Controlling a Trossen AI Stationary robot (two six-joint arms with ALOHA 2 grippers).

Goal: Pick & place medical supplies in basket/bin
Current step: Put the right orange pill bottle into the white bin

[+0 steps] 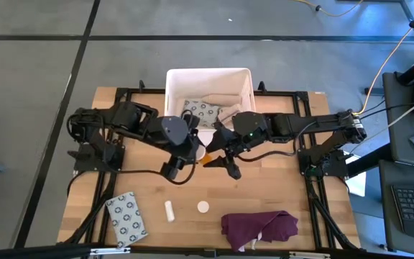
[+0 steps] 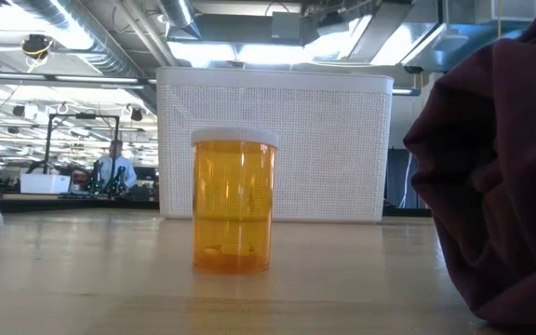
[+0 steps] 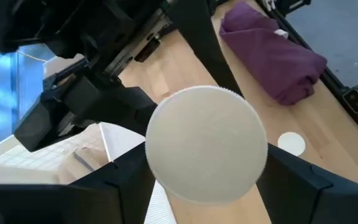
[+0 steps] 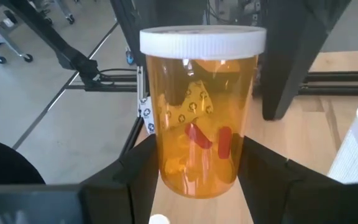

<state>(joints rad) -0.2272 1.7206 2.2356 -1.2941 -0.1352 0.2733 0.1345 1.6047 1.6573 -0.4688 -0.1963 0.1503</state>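
Observation:
An orange pill bottle with a white cap (image 1: 206, 157) is up in the air near the white bin's (image 1: 208, 73) near wall, between both grippers. My right gripper (image 4: 199, 180) is shut on it. My left gripper (image 3: 207, 183) is open, with a finger on either side of the cap end (image 3: 207, 152); the cap hides its fingertips. A second orange bottle (image 2: 234, 200) stands upright on its base near the table's near edge (image 1: 203, 207). A white roll (image 1: 169, 210) and a patterned packet (image 1: 126, 216) lie on the table. Another packet (image 1: 203, 110) lies in the bin. My right gripper pinches the pill bottle's lower body (image 4: 166, 168) between its two fingers (image 4: 135, 180), which lie across it. The bottle is lifted clear of the table, with its white cap (image 4: 202, 41) at the end away from the fingers. Red pills show inside it.
The dark purple cloth (image 1: 259, 227) lies bunched at the near right of the table and fills the right of the low view (image 2: 501, 167). The black arm frames run along both sides of the table. Bare wood lies between the bin and the near items.

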